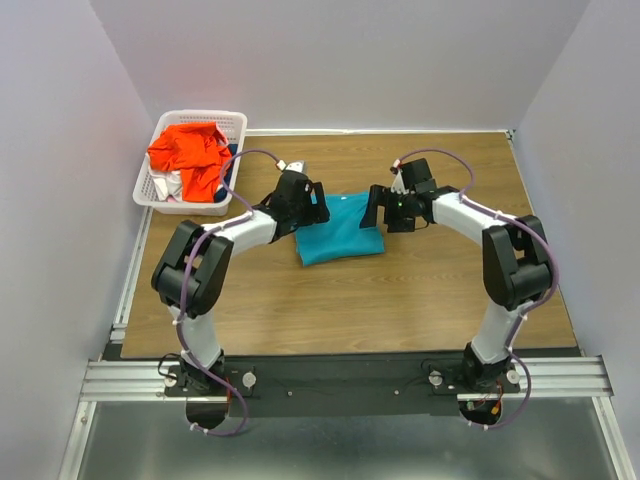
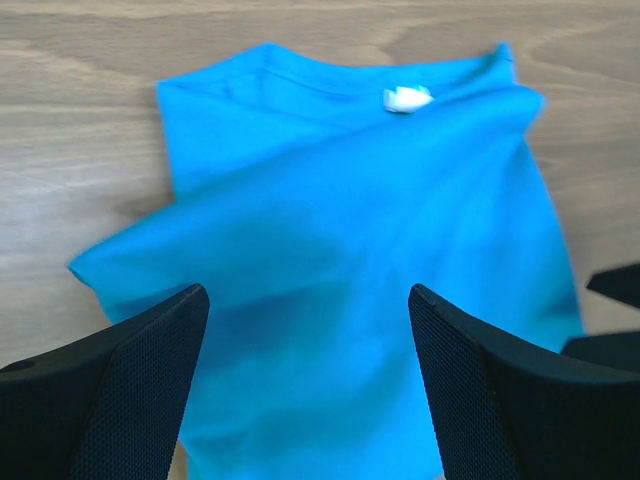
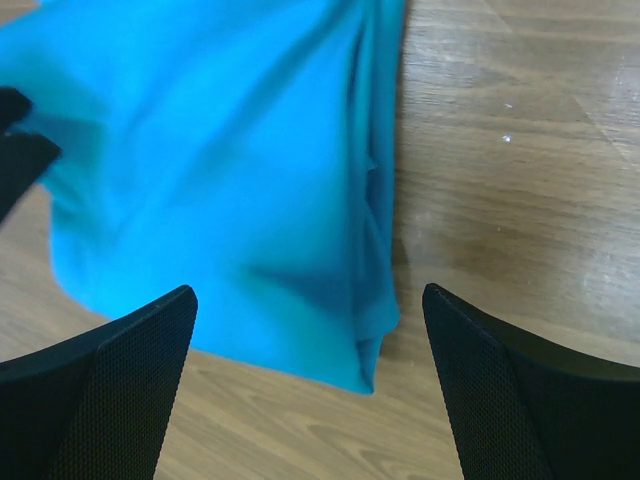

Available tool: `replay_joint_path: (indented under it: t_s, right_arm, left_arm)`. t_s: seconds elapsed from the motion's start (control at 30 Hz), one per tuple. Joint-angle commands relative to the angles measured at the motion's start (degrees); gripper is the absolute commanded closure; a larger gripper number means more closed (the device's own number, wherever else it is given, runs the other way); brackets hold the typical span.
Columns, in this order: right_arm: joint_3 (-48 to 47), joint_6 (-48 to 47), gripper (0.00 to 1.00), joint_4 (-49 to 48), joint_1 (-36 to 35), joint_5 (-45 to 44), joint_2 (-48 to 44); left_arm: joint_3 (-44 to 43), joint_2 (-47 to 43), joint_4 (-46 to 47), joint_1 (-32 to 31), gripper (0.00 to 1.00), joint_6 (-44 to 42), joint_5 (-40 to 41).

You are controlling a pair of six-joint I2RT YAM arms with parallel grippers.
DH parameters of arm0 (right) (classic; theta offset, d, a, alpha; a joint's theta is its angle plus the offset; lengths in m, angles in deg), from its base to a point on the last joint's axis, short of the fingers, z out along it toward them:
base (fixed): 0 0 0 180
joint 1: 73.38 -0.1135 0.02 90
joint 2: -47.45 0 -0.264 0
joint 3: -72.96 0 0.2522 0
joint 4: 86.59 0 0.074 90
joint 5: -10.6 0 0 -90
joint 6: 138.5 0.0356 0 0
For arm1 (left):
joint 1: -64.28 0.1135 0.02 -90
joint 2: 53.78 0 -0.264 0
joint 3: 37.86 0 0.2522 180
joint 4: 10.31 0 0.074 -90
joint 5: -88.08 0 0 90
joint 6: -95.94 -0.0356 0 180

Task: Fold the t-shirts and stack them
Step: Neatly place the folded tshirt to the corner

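A teal-blue t-shirt (image 1: pixel 340 236) lies folded in the middle of the wooden table (image 1: pixel 400 300). My left gripper (image 1: pixel 313 205) hangs open over the shirt's left edge, nothing between its fingers. The left wrist view shows the shirt (image 2: pixel 350 220) spread under the left gripper (image 2: pixel 308 295), its collar and white label (image 2: pixel 406 98) at the far side. My right gripper (image 1: pixel 379 207) stands open at the shirt's right edge. In the right wrist view a folded corner of the shirt (image 3: pixel 230 170) lies below the right gripper (image 3: pixel 310 295). An orange-red t-shirt (image 1: pixel 190 152) is heaped in the basket.
A white lattice basket (image 1: pixel 235 122) stands at the back left corner, with white and dark cloth under the orange one. Bare wood (image 3: pixel 500 180) lies right of the shirt. Grey walls close in the table on three sides.
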Motion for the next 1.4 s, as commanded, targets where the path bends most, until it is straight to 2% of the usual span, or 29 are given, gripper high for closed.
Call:
replay_joint_path:
  t_s: [0.0,0.13,0.27,0.47,0.53,0.67,0.7,0.73,0.77,0.83,0.87,1.1,1.2,1.37]
  right_arm:
    - [-1.6,3.3,0.00,0.0,-0.5,-4.7,3.7]
    - [-1.7,7.8,0.03,-0.7,-0.5,-9.1,6.2]
    - [-2.2,9.4,0.09,-1.4,-0.8,-8.2,7.5]
    - [-2.2,10.0,0.17,-2.0,-1.7,-7.3,8.1]
    - [-1.9,10.5,0.23,-2.2,-2.2,-7.4,8.4]
    - [-1.5,11.0,0.48,-2.7,-3.0,-8.3,9.5]
    - [-1.5,10.9,0.58,-2.7,-3.3,-9.0,9.7]
    - [-1.7,10.3,0.64,-2.7,-3.3,-10.4,10.0]
    - [-1.9,9.9,0.75,-2.7,-3.3,-11.1,10.2]
    - [-3.3,7.4,0.82,-2.7,-3.4,-13.8,10.3]
    - [-4.0,6.8,0.89,-2.7,-3.4,-15.7,10.1]
    - [-10.2,-1.8,0.99,-2.6,-3.3,-32.3,10.7]
    - [-12.8,-4.8,0.99,-2.7,-2.1,-40.8,12.3]
    - [-17.7,-7.8,0.99,-2.6,2.5,-43.2,16.6]
  left_arm:
    - [-2.9,4.6,-1.2,2.5,0.11,-0.9,2.0]
    - [-3.5,7.6,-0.3,2.8,0.12,-1.5,0.9]
    - [-4.3,8.2,-0.3,3.2,0.12,-2.2,-0.2]
    - [-3.0,2.1,-1.2,3.2,0.11,-1.7,0.9]
    - [-2.2,-1.9,-2.1,3.2,0.11,-1.2,1.9]
    - [0.5,-10.3,-4.2,3.2,0.10,-0.4,5.0]
    - [2.1,-13.9,-4.6,3.2,0.10,-0.2,5.9]
    - [3.0,-17.4,-5.2,3.2,0.08,0.2,7.3]
    - [4.8,-19.1,-5.4,3.2,0.08,0.3,8.5]
    - [6.7,-22.1,-6.0,3.2,0.02,0.9,9.6]
    - [8.5,-24.9,-6.2,3.2,0.02,0.9,9.9]
    - [14.0,-34.8,-11.4,3.3,0.02,3.9,17.5]
    - [15.9,-38.2,-14.0,3.3,0.02,5.4,21.0]
    - [18.1,-40.7,-14.5,3.5,0.02,6.1,24.8]
